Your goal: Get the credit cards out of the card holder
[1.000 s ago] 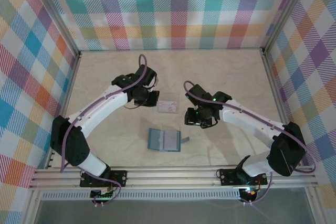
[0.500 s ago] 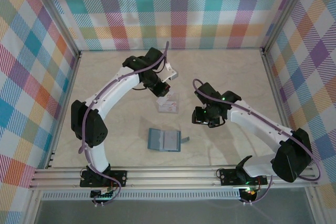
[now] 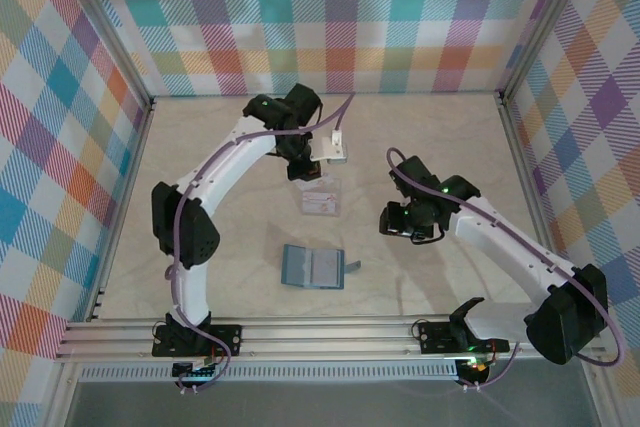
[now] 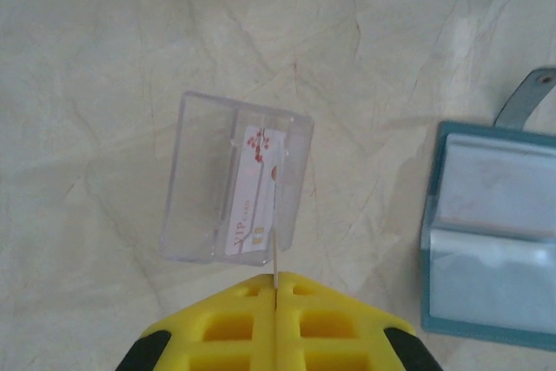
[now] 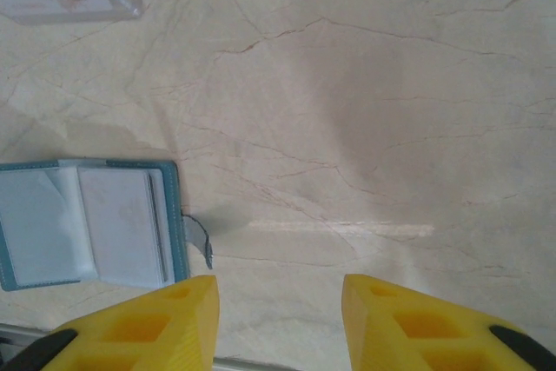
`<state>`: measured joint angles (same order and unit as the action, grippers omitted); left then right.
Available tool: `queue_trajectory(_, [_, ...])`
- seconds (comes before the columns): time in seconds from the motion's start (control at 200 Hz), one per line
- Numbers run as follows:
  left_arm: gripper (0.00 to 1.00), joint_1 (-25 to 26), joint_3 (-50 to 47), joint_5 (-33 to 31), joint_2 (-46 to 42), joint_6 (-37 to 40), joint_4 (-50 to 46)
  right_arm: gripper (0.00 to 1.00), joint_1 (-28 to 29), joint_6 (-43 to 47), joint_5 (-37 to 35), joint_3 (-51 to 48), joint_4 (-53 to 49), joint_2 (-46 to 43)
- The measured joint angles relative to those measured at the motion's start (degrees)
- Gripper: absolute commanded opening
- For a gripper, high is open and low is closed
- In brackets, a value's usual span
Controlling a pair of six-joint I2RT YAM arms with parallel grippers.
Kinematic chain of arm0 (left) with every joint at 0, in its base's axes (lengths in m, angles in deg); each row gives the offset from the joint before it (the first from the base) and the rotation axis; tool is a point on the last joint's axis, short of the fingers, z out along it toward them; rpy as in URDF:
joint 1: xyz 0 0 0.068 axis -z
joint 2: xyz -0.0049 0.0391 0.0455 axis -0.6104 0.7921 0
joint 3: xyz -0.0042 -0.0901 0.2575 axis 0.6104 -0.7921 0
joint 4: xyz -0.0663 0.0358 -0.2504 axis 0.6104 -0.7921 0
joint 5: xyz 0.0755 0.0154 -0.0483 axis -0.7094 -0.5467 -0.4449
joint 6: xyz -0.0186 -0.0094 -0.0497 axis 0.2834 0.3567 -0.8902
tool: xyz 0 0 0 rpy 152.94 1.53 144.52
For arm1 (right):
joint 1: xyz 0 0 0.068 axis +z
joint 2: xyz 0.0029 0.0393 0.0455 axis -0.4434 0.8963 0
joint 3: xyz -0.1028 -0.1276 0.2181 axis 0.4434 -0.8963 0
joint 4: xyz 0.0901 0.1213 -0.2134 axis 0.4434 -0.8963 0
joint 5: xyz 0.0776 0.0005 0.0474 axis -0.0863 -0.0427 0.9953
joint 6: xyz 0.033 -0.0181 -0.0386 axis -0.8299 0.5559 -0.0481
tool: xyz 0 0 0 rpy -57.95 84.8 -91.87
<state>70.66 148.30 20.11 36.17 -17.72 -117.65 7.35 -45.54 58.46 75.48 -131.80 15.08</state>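
Teal-blue card holder: lies open and flat on the table, near the middle and well apart from both grippers. Its clasp tab sticks out to the right.
Clear plastic tray: just on the far side of the holder, with one VIP card lying in it.
Left gripper: fingers pressed together on a thin credit card, seen edge-on and held above the right part of the tray.
Right gripper: fingers spread with nothing between them, hanging over bare table to the right of the holder.
Step in hand: judged to be carrying a pulled card to the tray for release.
Next move: likely lower a little with the card over the tray's opening, then part the fingers so it drops flat beside the VIP card.
Left to do: pale sheets show in the holder's sleeves, so more cards are probably inside; I cannot tell how many.
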Motion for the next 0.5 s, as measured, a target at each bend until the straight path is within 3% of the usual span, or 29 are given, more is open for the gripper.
queue_trajectory(0.5, [0.0, 2.21, 3.82, -4.96, 9.55, 4.7, -1.01, 0.43, -2.1, 1.29, 0.7, -1.11, 0.94, 0.87])
